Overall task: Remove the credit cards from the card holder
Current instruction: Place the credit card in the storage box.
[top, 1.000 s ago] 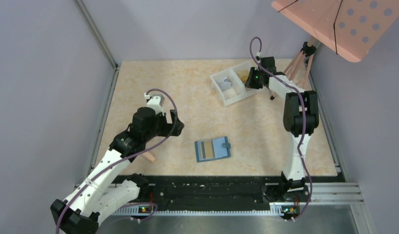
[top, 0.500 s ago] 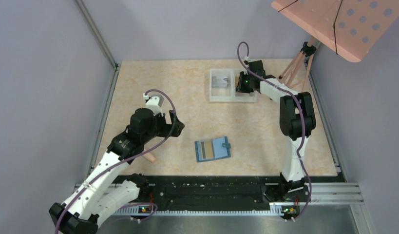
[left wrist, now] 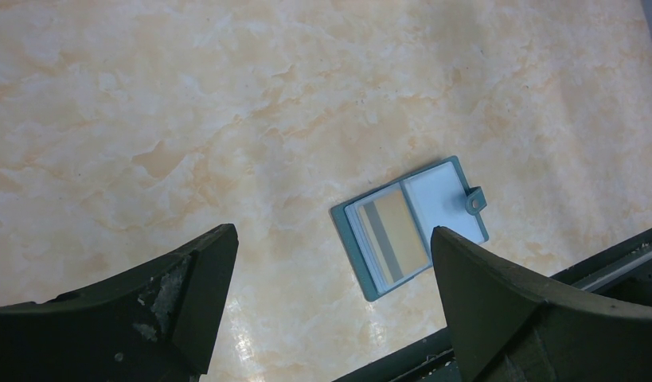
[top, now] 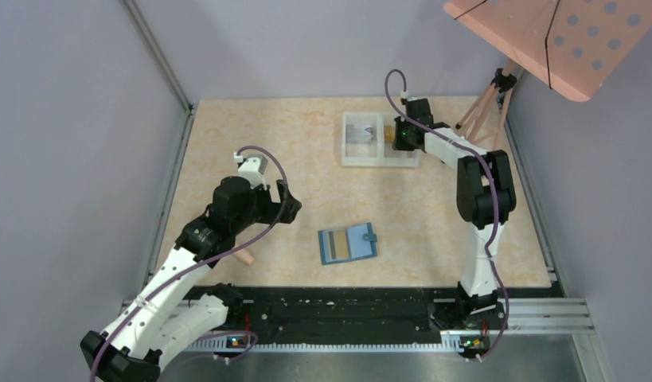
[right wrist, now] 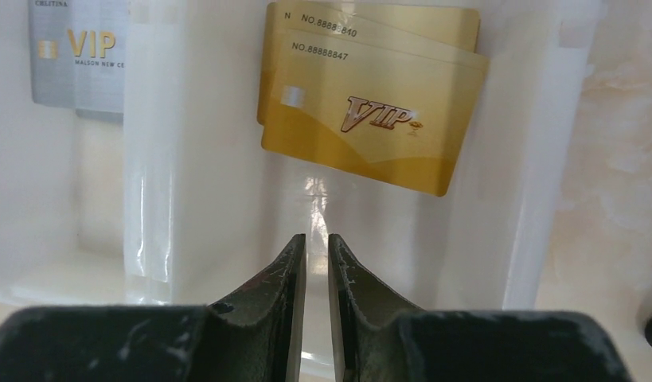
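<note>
Credit cards (right wrist: 370, 111), three gold, lie in the white tray (right wrist: 155, 159), upper centre; my right gripper (right wrist: 316, 247) is clenched empty below them; my left gripper (left wrist: 332, 232), released, frames the card holder (left wrist: 408, 227).

overhead, downward wrists, left shares card holder (top: 348, 243)

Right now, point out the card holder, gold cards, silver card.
card holder (left wrist: 439, 203): left wrist view, pale right half
gold cards (right wrist: 370, 119): right wrist view, top card's face
silver card (right wrist: 95, 72): right wrist view, lettered face
</note>
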Action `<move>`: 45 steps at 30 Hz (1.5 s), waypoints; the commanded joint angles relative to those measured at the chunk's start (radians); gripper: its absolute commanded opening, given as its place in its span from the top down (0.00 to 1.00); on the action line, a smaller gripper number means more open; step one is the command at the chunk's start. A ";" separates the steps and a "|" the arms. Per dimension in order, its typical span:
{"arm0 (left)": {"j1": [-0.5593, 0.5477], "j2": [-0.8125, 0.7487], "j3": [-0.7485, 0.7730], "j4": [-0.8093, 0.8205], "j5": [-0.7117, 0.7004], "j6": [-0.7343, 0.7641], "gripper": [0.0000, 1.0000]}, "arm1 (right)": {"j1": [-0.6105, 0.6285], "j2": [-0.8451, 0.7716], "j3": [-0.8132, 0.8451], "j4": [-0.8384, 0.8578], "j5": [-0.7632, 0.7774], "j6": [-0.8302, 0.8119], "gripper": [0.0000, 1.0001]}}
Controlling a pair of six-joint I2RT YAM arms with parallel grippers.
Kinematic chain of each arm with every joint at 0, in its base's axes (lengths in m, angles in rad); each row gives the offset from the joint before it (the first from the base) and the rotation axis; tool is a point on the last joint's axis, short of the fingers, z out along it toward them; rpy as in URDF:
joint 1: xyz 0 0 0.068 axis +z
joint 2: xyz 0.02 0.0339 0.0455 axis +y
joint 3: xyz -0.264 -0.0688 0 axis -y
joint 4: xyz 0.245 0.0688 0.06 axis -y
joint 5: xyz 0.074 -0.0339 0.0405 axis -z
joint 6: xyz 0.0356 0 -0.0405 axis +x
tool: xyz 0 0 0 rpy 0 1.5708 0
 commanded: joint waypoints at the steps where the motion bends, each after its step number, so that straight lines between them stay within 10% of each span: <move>1: -0.003 0.004 0.023 0.024 0.008 -0.005 0.03 | 0.006 0.003 0.042 0.010 0.061 -0.040 0.84; 45: -0.003 0.008 0.023 0.025 0.001 0.001 0.03 | 0.016 0.111 0.147 -0.038 0.106 -0.021 0.90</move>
